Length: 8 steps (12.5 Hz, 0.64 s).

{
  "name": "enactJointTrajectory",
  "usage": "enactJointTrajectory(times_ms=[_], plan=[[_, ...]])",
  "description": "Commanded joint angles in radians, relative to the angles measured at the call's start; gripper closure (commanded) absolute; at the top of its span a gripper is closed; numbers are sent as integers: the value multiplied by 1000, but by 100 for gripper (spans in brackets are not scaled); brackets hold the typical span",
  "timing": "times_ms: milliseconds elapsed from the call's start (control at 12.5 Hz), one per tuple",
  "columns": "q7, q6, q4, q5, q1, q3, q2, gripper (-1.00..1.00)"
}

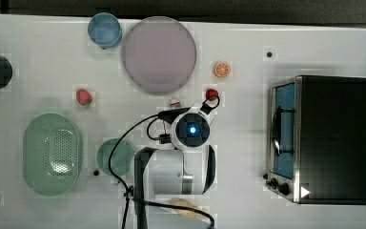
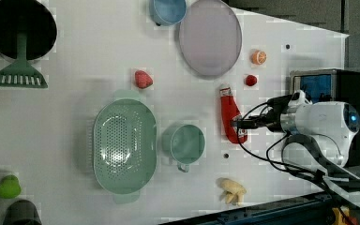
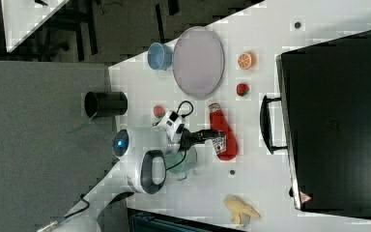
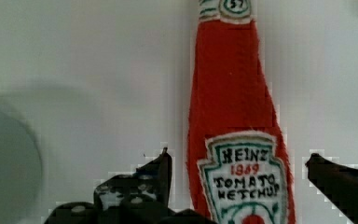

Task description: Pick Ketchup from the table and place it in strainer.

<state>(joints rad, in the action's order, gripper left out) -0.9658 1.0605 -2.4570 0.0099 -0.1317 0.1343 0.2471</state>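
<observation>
The Ketchup (image 4: 233,93), a red bottle with a white-and-dark label, lies flat on the white table; the left view shows it (image 2: 228,110) right of the green cup. My gripper (image 4: 237,156) is open and straddles its label end, one finger on each side. In the left view the gripper (image 2: 240,124) sits over the bottle's lower half, and the right view shows the gripper (image 3: 216,137) there too. From the top view my arm covers the bottle except its white cap (image 1: 174,101). The strainer (image 1: 29,143), a pale green perforated basket, stands empty at the top view's left, strainer (image 2: 99,136).
A green cup (image 1: 116,156) stands between strainer and arm. A lilac plate (image 1: 158,55), blue bowl (image 1: 104,30), strawberry (image 1: 83,97), orange slice (image 1: 222,69) and small red fruit (image 1: 212,94) lie around. A toaster oven (image 1: 333,138) fills the top view's right. A banana (image 2: 232,190) lies near the edge.
</observation>
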Motion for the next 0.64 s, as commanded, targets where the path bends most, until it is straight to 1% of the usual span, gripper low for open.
enactJointTrajectory(times_ms=[80, 240, 320, 480, 560, 640], plan=[[-35, 70, 7, -15, -1, 3, 44, -100], [-35, 117, 7, -15, -1, 3, 80, -100], [-34, 137, 6, -15, -1, 3, 91, -92], [-34, 144, 6, -15, -1, 2, 103, -43], [-35, 144, 8, -15, -1, 2, 102, -21], [-35, 144, 15, -15, -1, 2, 99, -20]])
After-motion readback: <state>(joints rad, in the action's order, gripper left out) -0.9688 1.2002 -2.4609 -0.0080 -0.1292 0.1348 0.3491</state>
